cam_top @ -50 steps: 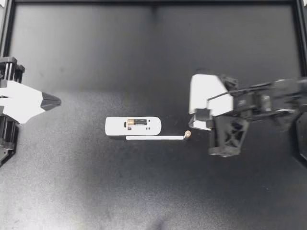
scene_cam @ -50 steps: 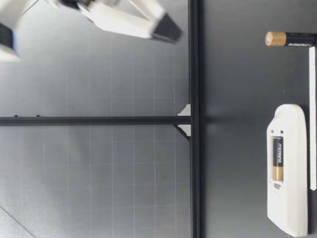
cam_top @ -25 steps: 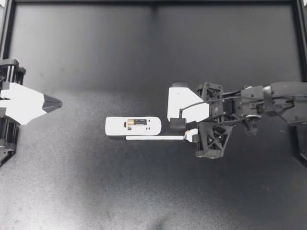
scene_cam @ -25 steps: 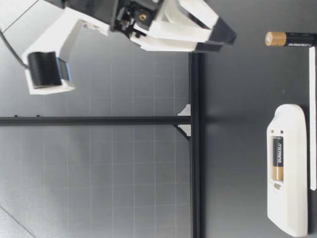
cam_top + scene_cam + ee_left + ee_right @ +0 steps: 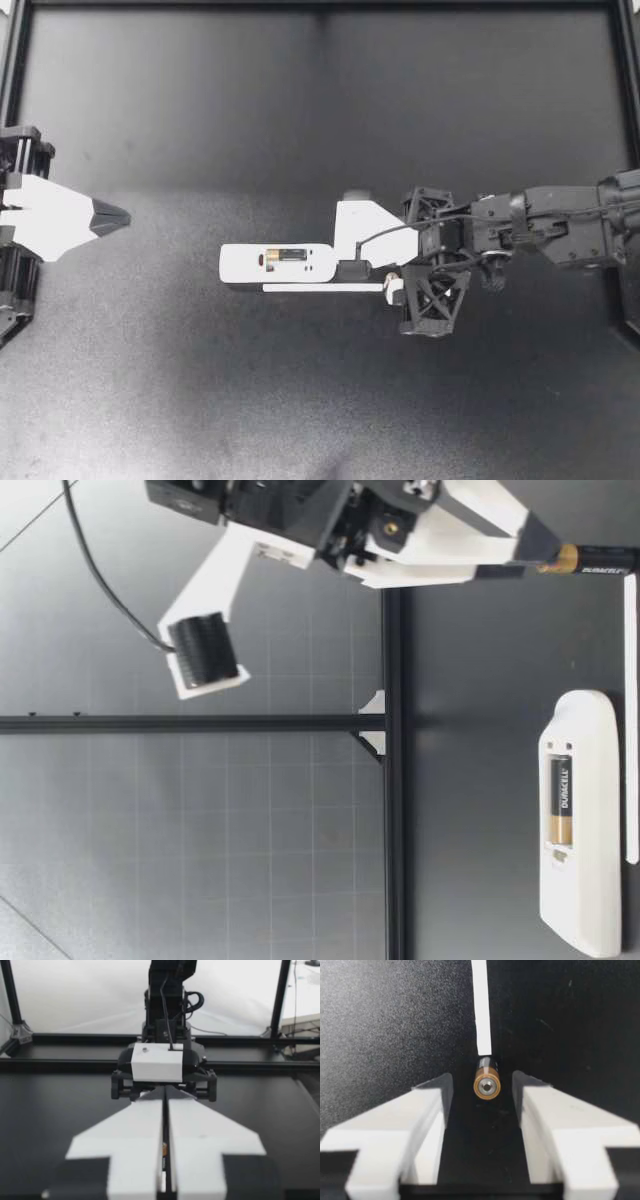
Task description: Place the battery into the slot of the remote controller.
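Straddle battery point(image 5: 486, 1085) with right gripper point(image 5: 372, 281), fingers wide, touching nothing; see it standing at white strip's point(image 5: 322, 287) right end, just right of remote point(image 5: 278, 263); hold left gripper point(image 5: 118, 213) far left, fingers pressed together.

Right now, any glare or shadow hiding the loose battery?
Top view: white rectangular remote controller washed out, my right gripper covers what lies under it. Right wrist view: gold-capped cylindrical battery evenly lit, no glare, between open fingers. Left wrist view: background blown out white.
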`<action>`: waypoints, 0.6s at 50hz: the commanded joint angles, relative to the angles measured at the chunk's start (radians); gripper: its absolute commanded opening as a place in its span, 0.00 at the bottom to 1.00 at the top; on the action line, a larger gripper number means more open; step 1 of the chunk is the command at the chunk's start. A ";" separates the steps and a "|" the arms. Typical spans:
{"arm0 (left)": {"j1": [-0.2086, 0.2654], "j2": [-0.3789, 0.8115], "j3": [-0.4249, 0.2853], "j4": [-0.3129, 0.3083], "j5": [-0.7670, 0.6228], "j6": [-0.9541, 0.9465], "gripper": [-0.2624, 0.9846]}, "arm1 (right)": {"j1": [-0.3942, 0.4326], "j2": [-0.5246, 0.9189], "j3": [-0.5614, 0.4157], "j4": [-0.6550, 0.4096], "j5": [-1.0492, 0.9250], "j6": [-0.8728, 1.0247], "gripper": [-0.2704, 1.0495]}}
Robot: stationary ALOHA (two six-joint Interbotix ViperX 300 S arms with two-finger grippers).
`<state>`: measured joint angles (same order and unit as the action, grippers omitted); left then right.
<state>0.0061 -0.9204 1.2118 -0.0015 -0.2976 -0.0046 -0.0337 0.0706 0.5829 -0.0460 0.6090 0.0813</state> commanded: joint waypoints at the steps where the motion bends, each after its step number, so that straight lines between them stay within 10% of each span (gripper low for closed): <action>1: 0.003 0.008 -0.011 -0.002 -0.006 0.002 0.08 | -0.003 -0.003 -0.018 0.000 -0.009 0.000 0.55; 30: 0.003 0.008 -0.011 -0.002 -0.003 0.003 0.08 | -0.003 0.020 -0.017 0.000 -0.014 -0.003 0.29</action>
<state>0.0077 -0.9204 1.2118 -0.0015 -0.2961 -0.0031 -0.0337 0.1028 0.5844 -0.0460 0.5998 0.0782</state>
